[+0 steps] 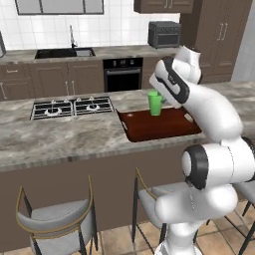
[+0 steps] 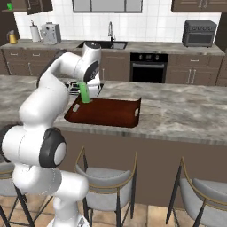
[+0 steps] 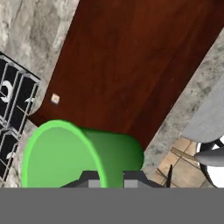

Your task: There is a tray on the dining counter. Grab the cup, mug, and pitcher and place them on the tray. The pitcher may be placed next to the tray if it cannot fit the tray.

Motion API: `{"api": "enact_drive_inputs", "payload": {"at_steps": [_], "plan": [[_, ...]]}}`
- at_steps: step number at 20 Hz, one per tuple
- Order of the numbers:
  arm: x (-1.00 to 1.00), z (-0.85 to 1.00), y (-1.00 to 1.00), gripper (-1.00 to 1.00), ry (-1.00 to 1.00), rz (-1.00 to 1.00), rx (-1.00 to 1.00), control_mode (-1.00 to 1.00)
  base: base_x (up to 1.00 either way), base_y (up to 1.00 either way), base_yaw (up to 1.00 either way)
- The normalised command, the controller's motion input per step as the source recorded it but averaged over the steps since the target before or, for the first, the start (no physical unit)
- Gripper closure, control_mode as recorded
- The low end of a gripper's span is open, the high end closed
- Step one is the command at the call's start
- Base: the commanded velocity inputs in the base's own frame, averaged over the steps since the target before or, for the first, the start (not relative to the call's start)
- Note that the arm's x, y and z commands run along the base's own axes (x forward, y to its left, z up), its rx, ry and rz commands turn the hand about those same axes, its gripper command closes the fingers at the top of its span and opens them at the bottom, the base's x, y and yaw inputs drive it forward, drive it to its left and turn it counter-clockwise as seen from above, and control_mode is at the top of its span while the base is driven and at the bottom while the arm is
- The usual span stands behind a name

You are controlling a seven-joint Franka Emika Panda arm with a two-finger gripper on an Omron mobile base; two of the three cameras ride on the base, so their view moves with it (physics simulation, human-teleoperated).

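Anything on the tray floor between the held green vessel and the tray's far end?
A small light item: beyond the green mug, near the tray's left edge, seen in the hand view.

I'm looking straight down past the gripper [image 3: 106,181] — its two dark tips pinch the near rim of the cup [image 3: 81,155], one tip inside the wall and one outside. The cup fills the lower left of the frame, its open mouth turned toward me. Behind it the tray [image 3: 135,65] runs diagonally from top right to lower left. The hob [image 3: 13,113] shows at the left edge, the stone counter [image 3: 30,30] at upper left — floor tiles at lower right.
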Motion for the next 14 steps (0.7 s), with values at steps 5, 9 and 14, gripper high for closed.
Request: {"api": "enact_drive_inputs", "payload": {"at_steps": [5, 9, 14], "plan": [[0.88, -0.35, 0.30, 1.00, 0.10, 0.00, 0.00, -1.00, 0.00, 0.00, 0.00], [0.75, -0.38, 0.16, 1.00, 0.04, 0.00, 0.00, -1.00, 0.00, 0.00, 0.00], [0.51, -0.43, 0.09, 1.00, 0.00, 0.00, 0.02, -1.00, 0.00, 0.00, 0.00]]}}
